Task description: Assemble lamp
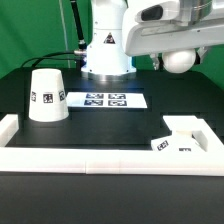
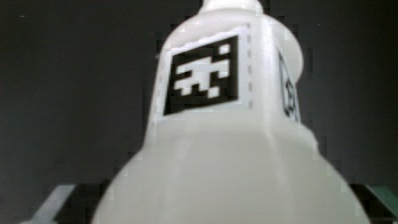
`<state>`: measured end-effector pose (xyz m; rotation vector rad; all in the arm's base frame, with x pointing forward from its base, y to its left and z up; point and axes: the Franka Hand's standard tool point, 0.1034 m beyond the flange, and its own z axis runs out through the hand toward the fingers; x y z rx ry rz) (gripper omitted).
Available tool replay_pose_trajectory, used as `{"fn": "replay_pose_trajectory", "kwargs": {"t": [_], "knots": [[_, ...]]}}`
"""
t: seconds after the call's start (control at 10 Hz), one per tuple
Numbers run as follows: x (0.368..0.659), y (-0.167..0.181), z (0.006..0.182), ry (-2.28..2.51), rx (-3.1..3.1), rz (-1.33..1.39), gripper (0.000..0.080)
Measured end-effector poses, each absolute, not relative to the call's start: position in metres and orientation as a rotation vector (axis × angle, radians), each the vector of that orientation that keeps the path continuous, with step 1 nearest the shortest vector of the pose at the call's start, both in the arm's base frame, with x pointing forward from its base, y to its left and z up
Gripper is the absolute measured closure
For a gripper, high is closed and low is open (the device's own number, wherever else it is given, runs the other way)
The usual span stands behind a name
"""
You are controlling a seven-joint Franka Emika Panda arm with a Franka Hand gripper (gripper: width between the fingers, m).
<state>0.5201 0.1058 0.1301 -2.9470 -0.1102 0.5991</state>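
Note:
My gripper [image 1: 177, 48] hangs high at the exterior view's right, shut on the white bulb [image 1: 179, 60], whose ball end shows below the hand. In the wrist view the bulb [image 2: 222, 120] fills the frame, stem pointing away, with a square tag on its side. Dark fingers [image 2: 61, 204] show only at its edges. The white cone shade [image 1: 45, 97] stands on the table at the exterior view's left. The small flat square base [image 1: 181, 138] lies at the front right, against the border rail, well below the gripper.
The marker board [image 1: 105, 100] lies flat at mid-table in front of the arm's white base [image 1: 106, 55]. White border rails [image 1: 100, 158] run along the front and turn up at both sides.

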Motion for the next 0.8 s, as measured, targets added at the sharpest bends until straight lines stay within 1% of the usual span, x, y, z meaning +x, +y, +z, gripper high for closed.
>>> {"fn": "replay_pose_trajectory", "kwargs": {"t": [0.1,0.3,0.5,0.6,0.7,0.8], "knots": [[0.529,0.100,0.134,-0.134,-2.963,0.497,0.0223],[0.551,0.097,0.156,-0.130,-2.990,0.307,0.0223],[0.566,0.094,0.170,-0.125,-3.004,0.141,0.0223],[0.571,0.093,0.167,-0.118,-3.015,-0.001,0.0223],[0.568,0.092,0.164,-0.113,-3.020,-0.073,0.0223],[0.575,0.089,0.165,-0.104,-3.021,-0.213,0.0223]]}}
